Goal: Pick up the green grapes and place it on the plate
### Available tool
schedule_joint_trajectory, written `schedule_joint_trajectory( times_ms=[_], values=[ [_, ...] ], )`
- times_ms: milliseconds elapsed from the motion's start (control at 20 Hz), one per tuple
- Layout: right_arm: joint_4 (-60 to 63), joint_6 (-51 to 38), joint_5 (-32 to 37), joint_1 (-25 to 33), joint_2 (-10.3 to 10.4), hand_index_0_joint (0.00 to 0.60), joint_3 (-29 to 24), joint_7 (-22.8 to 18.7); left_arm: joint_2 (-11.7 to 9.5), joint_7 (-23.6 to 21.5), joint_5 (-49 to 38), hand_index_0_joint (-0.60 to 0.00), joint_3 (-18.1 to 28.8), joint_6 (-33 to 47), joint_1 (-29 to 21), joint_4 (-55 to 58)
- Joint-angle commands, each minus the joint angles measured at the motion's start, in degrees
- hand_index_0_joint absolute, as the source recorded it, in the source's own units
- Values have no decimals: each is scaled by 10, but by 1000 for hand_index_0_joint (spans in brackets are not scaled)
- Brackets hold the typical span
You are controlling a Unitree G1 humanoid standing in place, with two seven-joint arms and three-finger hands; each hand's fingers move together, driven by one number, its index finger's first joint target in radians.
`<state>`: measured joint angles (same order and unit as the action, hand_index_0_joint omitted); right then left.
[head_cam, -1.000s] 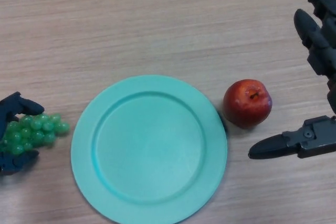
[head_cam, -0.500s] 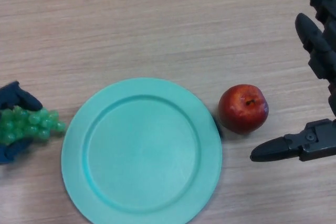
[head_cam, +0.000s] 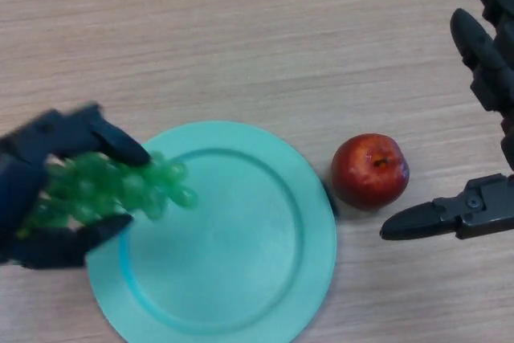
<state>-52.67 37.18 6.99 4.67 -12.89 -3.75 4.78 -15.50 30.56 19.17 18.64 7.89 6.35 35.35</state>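
My left hand is curled round the bunch of green grapes and holds it raised over the left edge of the teal plate. The tip of the bunch hangs over the plate's left part. The plate lies flat on the wooden table at the lower middle. My right hand is at the right edge, open, with fingers straight and the thumb pointing left toward the apple, holding nothing.
A red apple sits on the table just right of the plate's rim, between the plate and my right thumb. The wooden table stretches bare beyond the plate.
My left hand has lifted the grapes off the table and carried them right, from the left edge to above the plate's left rim. The right hand has stayed put.
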Motion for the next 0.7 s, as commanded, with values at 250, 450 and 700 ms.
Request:
schedule_joint_trajectory(
  times_ms=[250,450,700],
  values=[
    [-33,-47,-19,17,-13,0,6,-14,-9,24,-74,-399,30,68,4,41],
    [-36,-41,-27,22,-12,0,12,-11,-2,28,-82,0,32,49,5,48],
    [-38,-24,-39,35,-12,0,21,-7,-9,-5,-132,0,53,-8,-13,64]
  ],
)
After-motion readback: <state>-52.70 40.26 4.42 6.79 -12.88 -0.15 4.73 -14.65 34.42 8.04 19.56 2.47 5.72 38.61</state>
